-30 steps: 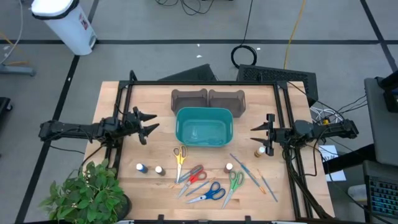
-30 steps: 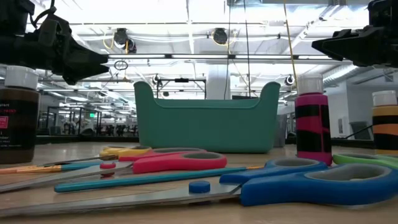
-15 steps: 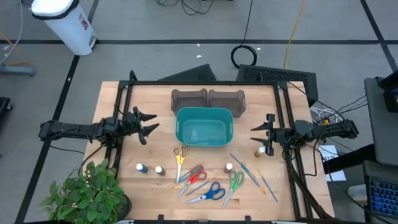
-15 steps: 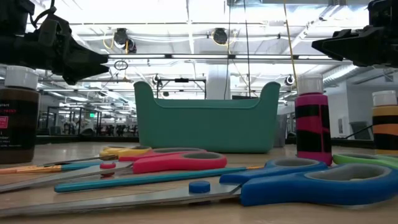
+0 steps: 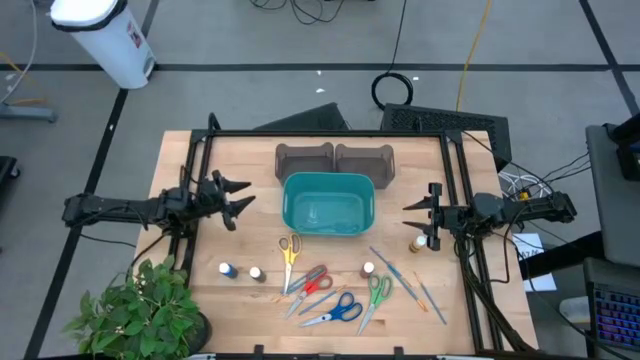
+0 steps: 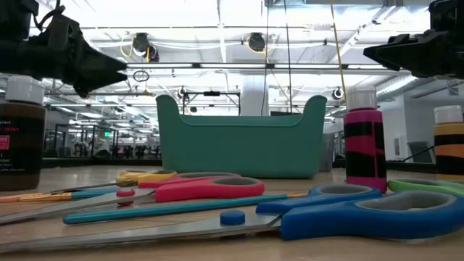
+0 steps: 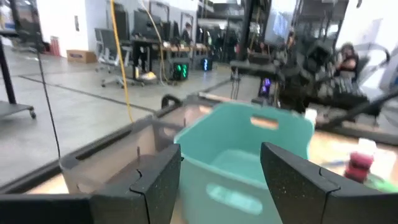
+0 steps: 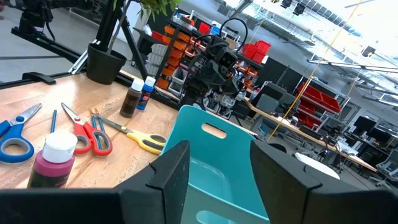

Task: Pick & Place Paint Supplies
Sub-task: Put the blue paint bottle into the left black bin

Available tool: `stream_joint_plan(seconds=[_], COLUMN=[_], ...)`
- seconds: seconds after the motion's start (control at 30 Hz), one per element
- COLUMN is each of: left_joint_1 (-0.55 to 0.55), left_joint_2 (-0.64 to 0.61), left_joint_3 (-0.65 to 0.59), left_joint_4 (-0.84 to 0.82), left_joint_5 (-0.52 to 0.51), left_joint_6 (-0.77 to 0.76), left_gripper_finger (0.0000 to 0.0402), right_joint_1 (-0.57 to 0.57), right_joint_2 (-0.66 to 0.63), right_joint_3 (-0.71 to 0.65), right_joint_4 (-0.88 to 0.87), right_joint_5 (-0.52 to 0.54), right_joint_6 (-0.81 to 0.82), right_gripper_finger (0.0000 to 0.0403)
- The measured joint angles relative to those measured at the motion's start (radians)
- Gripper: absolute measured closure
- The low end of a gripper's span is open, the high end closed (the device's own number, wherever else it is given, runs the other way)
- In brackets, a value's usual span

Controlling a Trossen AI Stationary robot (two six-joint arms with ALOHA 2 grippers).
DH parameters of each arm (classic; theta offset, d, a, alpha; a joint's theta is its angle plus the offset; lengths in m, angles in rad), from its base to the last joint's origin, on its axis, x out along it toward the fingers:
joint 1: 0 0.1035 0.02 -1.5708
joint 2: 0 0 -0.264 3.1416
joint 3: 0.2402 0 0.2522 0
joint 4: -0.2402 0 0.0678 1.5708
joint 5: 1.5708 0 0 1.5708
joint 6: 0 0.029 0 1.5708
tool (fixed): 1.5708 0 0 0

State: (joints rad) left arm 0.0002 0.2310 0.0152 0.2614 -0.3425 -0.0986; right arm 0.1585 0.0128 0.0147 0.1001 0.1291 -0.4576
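Both grippers hover open and hold nothing. My left gripper (image 5: 243,200) (image 6: 109,67) (image 7: 221,171) is left of the teal bin (image 5: 328,203) (image 6: 239,145). My right gripper (image 5: 410,220) (image 6: 380,52) (image 8: 217,158) is right of it, above an amber bottle (image 5: 417,243) (image 6: 449,141). Standing on the table near the front are a blue bottle (image 5: 228,270) (image 8: 148,92), a brown white-capped bottle (image 5: 256,273) (image 6: 18,138) and a pink white-capped bottle (image 5: 369,269) (image 6: 364,145) (image 8: 56,158). Thin blue (image 5: 398,272) and orange (image 5: 428,293) brushes lie flat at front right.
Several scissors lie between the bottles: yellow (image 5: 290,250), red (image 5: 312,280), blue (image 5: 338,310), green (image 5: 378,290). Two grey-brown bins (image 5: 335,158) stand behind the teal one. A potted plant (image 5: 145,305) overhangs the front left corner. Black frame rails (image 5: 195,160) border the table.
My left gripper has risen slightly in the low view; nothing else has moved.
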Motion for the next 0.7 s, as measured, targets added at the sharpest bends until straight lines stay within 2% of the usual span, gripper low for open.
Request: stream_joint_plan(seconds=[0.33,0.7], left_joint_1=[0.0,0.0], left_joint_2=[0.0,0.0], left_joint_3=[0.0,0.0], left_joint_4=[0.216,0.229], left_joint_5=[0.001,0.0], left_joint_6=[-0.015,-0.013], left_gripper_finger=[0.0172,0.0172], right_joint_1=[0.0,0.0], right_joint_2=[0.0,0.0], right_joint_3=[0.0,0.0], right_joint_4=[0.0,0.0], right_joint_5=[0.0,0.0], right_joint_6=[0.0,0.0], right_gripper_finger=[0.0243,0.0243])
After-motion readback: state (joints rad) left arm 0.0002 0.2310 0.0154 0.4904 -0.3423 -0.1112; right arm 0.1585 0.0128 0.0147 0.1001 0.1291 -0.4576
